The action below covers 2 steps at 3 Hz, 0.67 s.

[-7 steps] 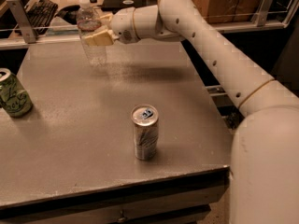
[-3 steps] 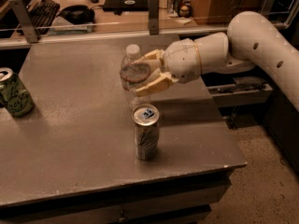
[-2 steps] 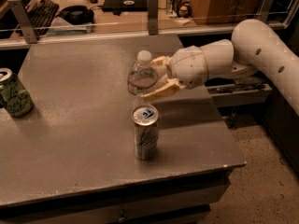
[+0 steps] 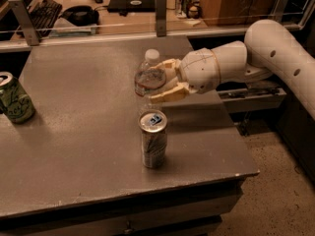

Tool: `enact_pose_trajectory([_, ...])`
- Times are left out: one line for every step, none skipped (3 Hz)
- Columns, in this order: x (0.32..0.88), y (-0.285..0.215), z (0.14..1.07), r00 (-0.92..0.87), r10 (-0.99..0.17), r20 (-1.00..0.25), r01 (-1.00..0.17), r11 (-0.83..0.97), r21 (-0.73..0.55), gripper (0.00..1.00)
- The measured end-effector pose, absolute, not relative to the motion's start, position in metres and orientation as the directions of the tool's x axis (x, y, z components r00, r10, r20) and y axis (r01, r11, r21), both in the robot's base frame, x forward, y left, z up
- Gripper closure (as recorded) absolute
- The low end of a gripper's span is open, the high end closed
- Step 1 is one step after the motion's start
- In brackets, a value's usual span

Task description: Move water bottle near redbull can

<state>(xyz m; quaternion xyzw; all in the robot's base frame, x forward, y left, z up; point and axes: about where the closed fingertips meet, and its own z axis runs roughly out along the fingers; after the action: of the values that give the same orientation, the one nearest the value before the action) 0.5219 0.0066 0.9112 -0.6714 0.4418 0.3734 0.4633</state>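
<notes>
The water bottle (image 4: 148,77) is a small clear bottle with a white cap, upright just behind the redbull can. The redbull can (image 4: 153,138) is a slim silver can with a blue mark on its top, standing near the table's front edge. My gripper (image 4: 165,81) comes in from the right and is shut on the bottle's body, one cream finger behind it and one in front. The bottle's lower part is hidden behind the can, so I cannot tell if it rests on the table.
A green can (image 4: 15,98) stands at the left edge of the grey table (image 4: 74,132). A rail with posts (image 4: 160,6) runs along the table's back. A desk with a keyboard (image 4: 42,10) lies behind. The floor drops off to the right.
My gripper has carried the water bottle from the table's far back forward and down, to just behind the redbull can. The cans have not moved.
</notes>
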Motion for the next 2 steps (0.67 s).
enact_pose_trajectory([0.525,-0.022,0.932,0.353,-0.207,-0.912,-0.932,-0.169,-0.322,1.0])
enact_pose_trajectory([0.533,-0.069,0.97,0.369,-0.116,-0.922,-0.927,-0.112,-0.357,1.0])
